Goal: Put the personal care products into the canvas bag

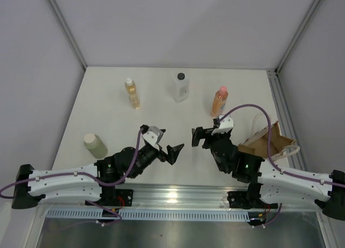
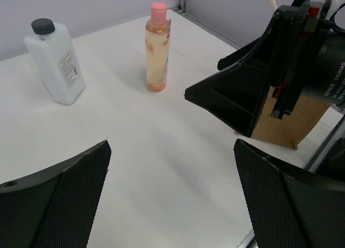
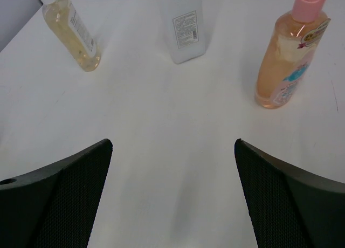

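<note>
The slim amber bottle (image 1: 131, 93) with white cap, the clear squarish bottle (image 1: 180, 87) with black cap and the orange bottle (image 1: 219, 101) with pink cap stand upright in a row at the far side of the table. The squat pale-green cylinder (image 1: 95, 145) stands at the near left. The tan canvas bag (image 1: 268, 141) with cream handles sits at the near right, behind my right arm. My left gripper (image 1: 173, 152) is open and empty near the table's middle front. My right gripper (image 1: 198, 137) is open and empty, facing the bottles. The right wrist view shows the amber bottle (image 3: 70, 33), clear bottle (image 3: 182, 25) and orange bottle (image 3: 290, 56).
The white table (image 1: 161, 124) is walled by grey panels on three sides. A metal rail (image 1: 178, 197) runs along the near edge. In the left wrist view the right gripper's black body (image 2: 253, 91) stands in front of the bag (image 2: 288, 118), with the clear bottle (image 2: 55, 62) and orange bottle (image 2: 157, 48) behind.
</note>
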